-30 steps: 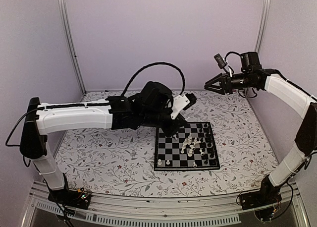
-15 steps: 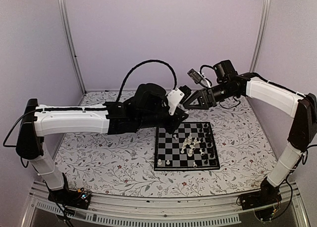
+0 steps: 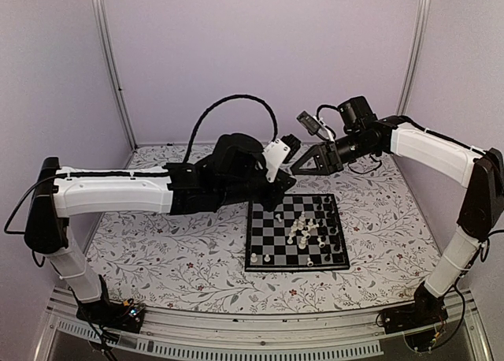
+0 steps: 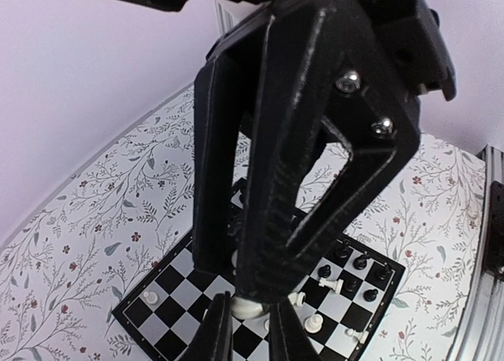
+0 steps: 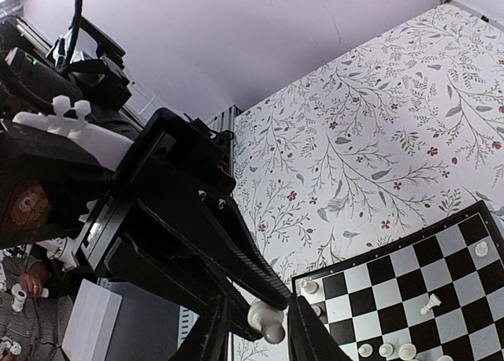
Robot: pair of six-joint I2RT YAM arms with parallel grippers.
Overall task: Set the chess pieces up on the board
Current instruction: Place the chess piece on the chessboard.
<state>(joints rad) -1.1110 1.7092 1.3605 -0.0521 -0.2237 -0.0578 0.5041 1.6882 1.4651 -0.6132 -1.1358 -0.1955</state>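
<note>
The board (image 3: 264, 243) lies on the floral table at centre right, with several white and black chess pieces (image 3: 311, 223) bunched on its right half, some toppled. Both grippers meet in the air above the middle of the board's far part. My left gripper (image 3: 288, 148) is shut on a white chess piece (image 4: 250, 306), which also shows in the right wrist view (image 5: 266, 321). My right gripper (image 3: 299, 168) is open, with its fingers (image 5: 214, 333) on either side of that piece and gaps showing. The piece is hidden in the top view.
Two white pieces stand at the board's near-left corner. The left arm's black cable (image 3: 236, 101) loops up behind the grippers. Purple walls close in the back and sides. The floral table (image 3: 173, 243) extends left of the board.
My right arm swung left and down from the far right until its gripper met the left gripper. My left gripper drew back slightly with the piece. In the last half second both barely moved.
</note>
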